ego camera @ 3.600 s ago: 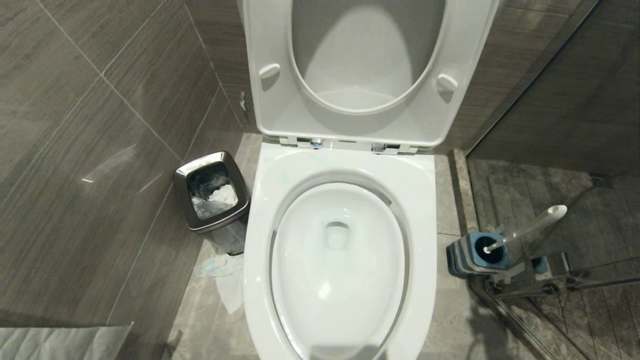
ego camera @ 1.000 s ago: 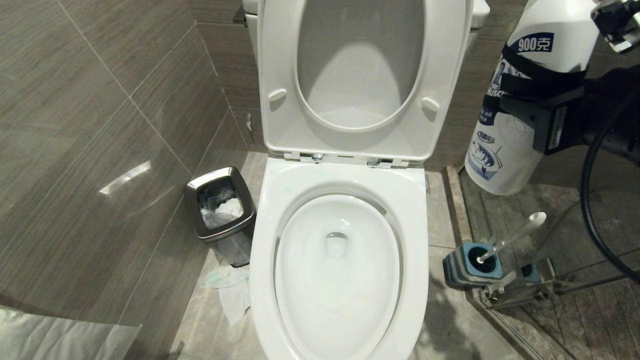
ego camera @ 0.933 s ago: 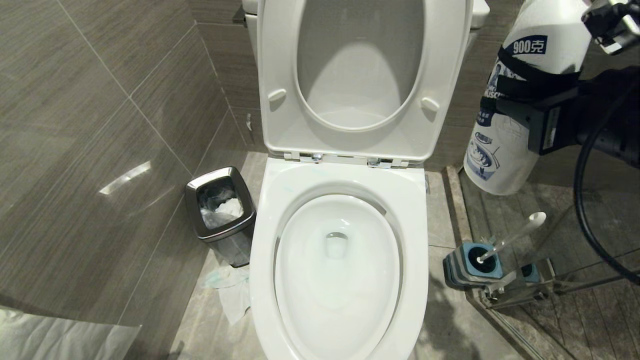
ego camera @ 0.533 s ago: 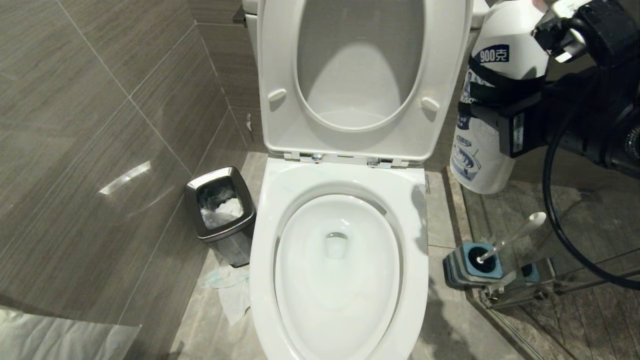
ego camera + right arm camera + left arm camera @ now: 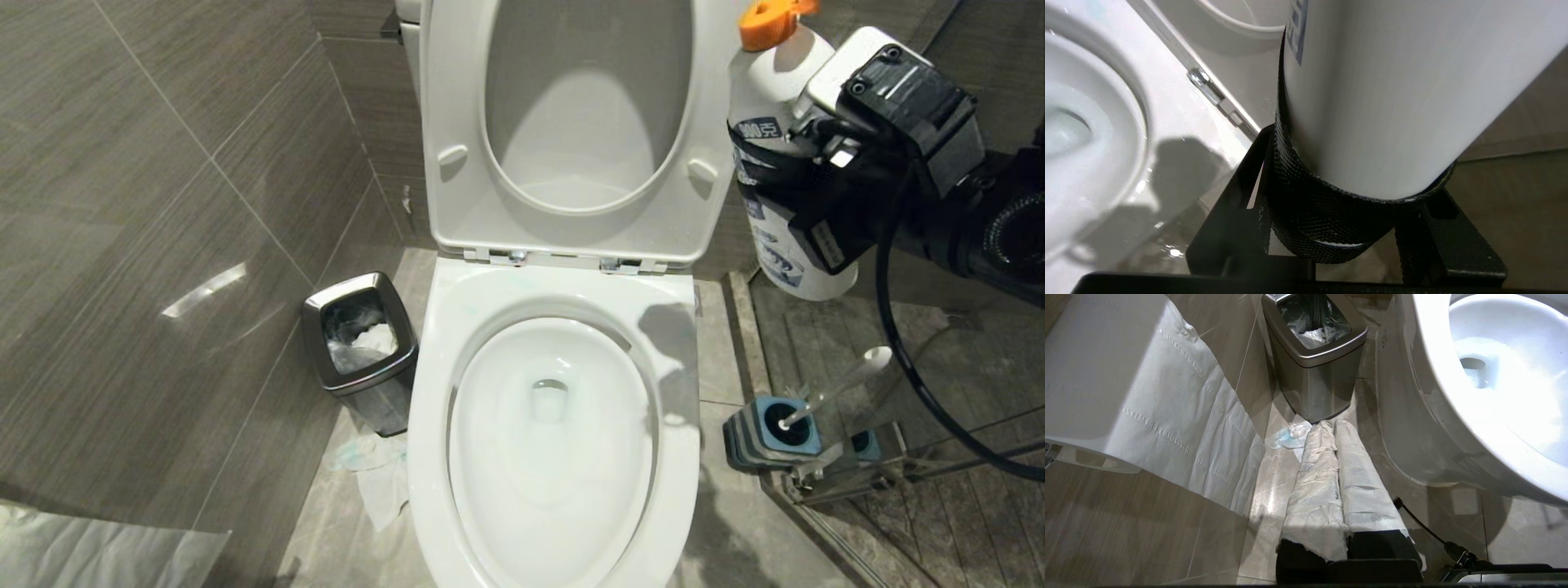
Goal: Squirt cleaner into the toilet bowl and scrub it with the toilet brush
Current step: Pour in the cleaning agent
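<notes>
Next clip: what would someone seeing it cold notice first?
The white cleaner bottle with its orange cap, clamped in the right gripper, hangs at the upper right beside the raised seat. Below, the open toilet bowl fills the centre, with the toilet brush in its blue holder on the floor to its right.

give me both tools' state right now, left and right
Left tool: shut, holding nothing, parked low by the waste bin.
Right tool: closed around the cleaner bottle, beside the toilet bowl.

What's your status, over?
Right gripper shut on cleaner bottle, beside raised lid. Left gripper shut, low by bin. Bowl open, unobstructed.
</notes>
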Robot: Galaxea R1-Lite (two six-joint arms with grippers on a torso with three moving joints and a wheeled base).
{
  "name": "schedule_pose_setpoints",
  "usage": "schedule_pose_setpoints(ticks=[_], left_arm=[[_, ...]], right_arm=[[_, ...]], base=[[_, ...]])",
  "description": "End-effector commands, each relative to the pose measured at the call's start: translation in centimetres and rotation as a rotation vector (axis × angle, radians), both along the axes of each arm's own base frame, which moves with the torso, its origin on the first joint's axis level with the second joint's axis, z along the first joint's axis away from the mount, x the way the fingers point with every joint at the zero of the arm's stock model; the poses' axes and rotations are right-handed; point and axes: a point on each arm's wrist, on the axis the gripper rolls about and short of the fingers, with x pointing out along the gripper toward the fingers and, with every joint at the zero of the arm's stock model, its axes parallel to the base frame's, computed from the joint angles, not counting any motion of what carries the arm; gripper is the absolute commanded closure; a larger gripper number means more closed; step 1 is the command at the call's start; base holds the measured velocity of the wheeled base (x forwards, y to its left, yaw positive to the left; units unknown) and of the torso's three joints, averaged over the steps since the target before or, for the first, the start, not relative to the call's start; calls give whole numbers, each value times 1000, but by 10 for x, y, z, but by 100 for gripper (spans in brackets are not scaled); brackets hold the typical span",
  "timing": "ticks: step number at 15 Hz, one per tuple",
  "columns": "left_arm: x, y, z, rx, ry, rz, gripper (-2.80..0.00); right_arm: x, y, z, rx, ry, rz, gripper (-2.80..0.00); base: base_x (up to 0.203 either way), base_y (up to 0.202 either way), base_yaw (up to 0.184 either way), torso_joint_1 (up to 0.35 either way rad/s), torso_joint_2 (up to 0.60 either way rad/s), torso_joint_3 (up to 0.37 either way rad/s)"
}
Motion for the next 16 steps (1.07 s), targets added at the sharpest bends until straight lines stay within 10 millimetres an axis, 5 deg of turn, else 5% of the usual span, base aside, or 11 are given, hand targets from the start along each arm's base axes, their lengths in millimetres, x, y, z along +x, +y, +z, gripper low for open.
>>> schedule_pose_setpoints(ticks=[1,16], left_arm=[[0,0,0,-1,0,1,0],[0,0,0,0,-1,1,0]], right_arm=[[2,2,0,-106,-15,-2,0],[8,4,9,-643,-107,-87,0]], base=[[0,0,0,0,0,0],[0,0,0,0,0,0]])
